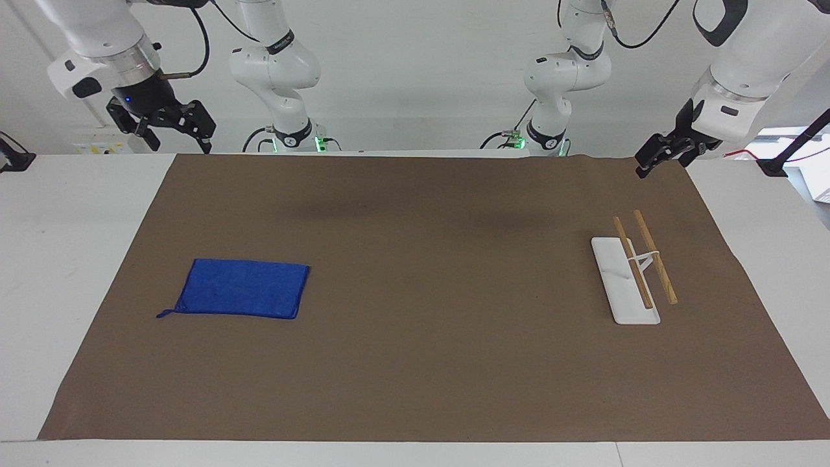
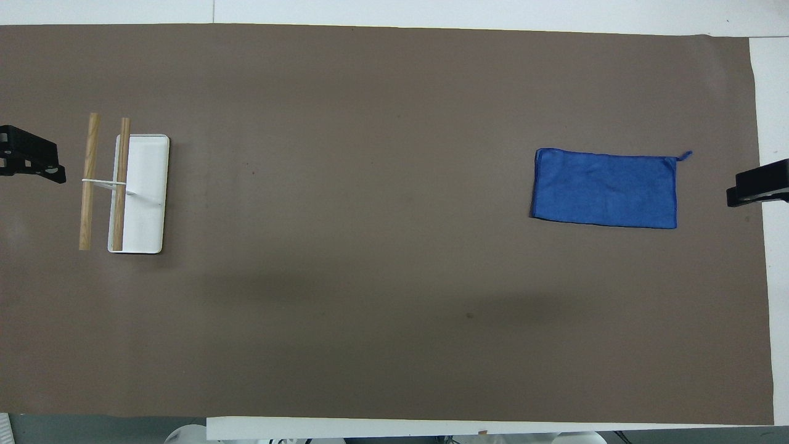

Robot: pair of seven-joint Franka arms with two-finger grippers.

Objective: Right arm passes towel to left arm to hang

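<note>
The blue towel (image 1: 243, 288) lies flat on the brown mat toward the right arm's end of the table, its loop tail (image 1: 165, 313) at one corner; it also shows in the overhead view (image 2: 604, 188). My right gripper (image 1: 178, 137), with the blue light, is open and empty. It hangs in the air over the mat's edge at that end (image 2: 758, 185), apart from the towel. My left gripper (image 1: 648, 165) hangs empty over the mat's edge at the left arm's end (image 2: 37, 163), apart from the rack.
A towel rack with a white base (image 1: 616, 272) and two wooden rods (image 1: 655, 256) stands on the mat toward the left arm's end; it also shows in the overhead view (image 2: 145, 185). The brown mat (image 1: 415, 363) covers most of the white table.
</note>
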